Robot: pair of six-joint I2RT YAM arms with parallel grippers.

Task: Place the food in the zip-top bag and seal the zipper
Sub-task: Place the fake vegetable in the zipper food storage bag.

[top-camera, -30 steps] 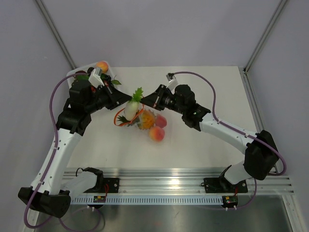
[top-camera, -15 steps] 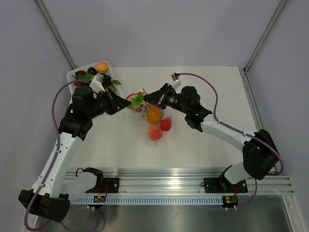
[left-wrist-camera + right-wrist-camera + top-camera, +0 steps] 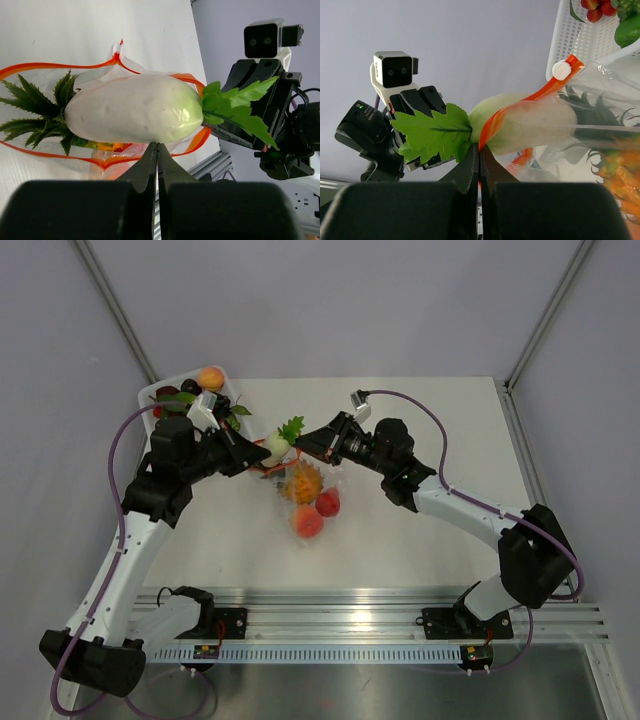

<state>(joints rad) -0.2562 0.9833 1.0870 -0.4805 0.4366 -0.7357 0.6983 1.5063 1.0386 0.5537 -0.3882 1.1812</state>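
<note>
Both grippers hold the clear zip-top bag (image 3: 305, 495) up by its mouth. The left gripper (image 3: 260, 453) is shut on the near rim (image 3: 157, 146). The right gripper (image 3: 301, 444) is shut on the red zipper strip (image 3: 507, 117), below its white slider (image 3: 560, 69). A white radish with green leaves (image 3: 280, 439) lies across the open mouth, half inside (image 3: 135, 115). In the bag hang the pineapple (image 3: 300, 483), the red fruit (image 3: 328, 502) and the peach (image 3: 307, 523). The pineapple's leaves (image 3: 42, 107) show through the plastic.
A white slotted tray (image 3: 148, 396) stands at the table's back left, just behind the left arm, holding a peach (image 3: 210, 378), dark red fruits and green leaves. It also shows in the right wrist view (image 3: 567, 35). The table's aluminium rail (image 3: 370, 600) runs along the near edge.
The bag with its fruits swung a little left. The radish leaves now stand higher between the two grippers. Both grippers stayed shut.
</note>
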